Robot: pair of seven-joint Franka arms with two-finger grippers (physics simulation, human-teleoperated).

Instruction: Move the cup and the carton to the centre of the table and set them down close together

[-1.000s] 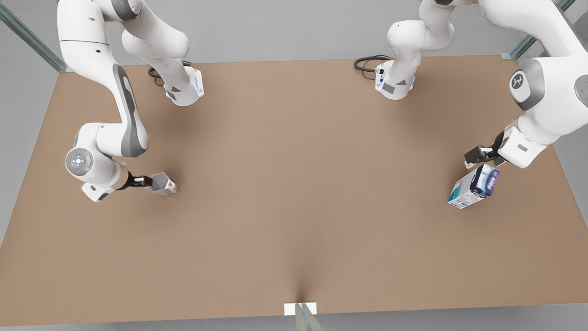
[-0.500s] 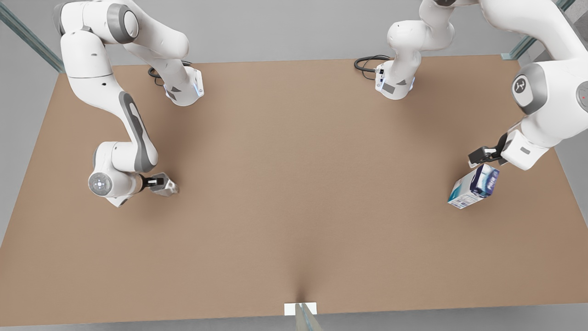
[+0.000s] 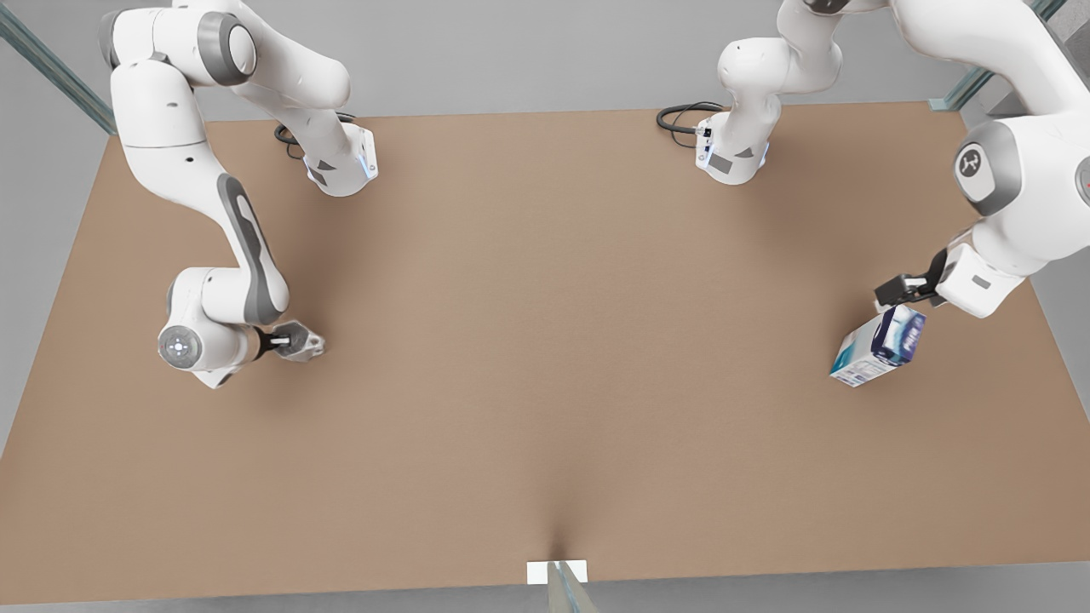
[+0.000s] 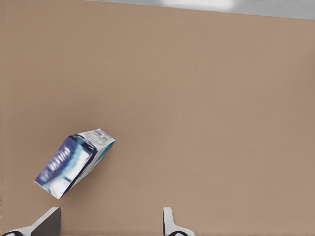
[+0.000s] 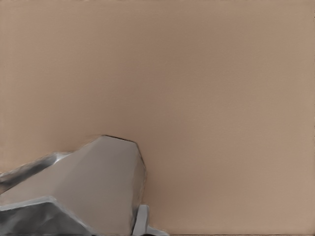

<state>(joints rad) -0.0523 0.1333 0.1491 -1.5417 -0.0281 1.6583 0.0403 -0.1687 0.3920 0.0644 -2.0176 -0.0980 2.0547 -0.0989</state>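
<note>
surface (image 3: pixel 545 358): cup (image 3: pixel 300 342) at 9 o'clock, pinched by right claw (image 3: pixel 289 342); carton (image 3: pixel 877 346) at 3 o'clock, tilted; left claw (image 3: pixel 896 292) spread just above it.

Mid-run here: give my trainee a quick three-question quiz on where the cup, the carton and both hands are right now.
1. True or false: the carton stands at the centre of the table.
2. Which hand is at the cup? A) the left hand B) the right hand C) neither
3. Fill in: the left hand is beside the carton, not around it, and its fingers are ____ (open or shut).

Key: 1 false, it is near the front view's right edge; 2 B; 3 open.
</note>
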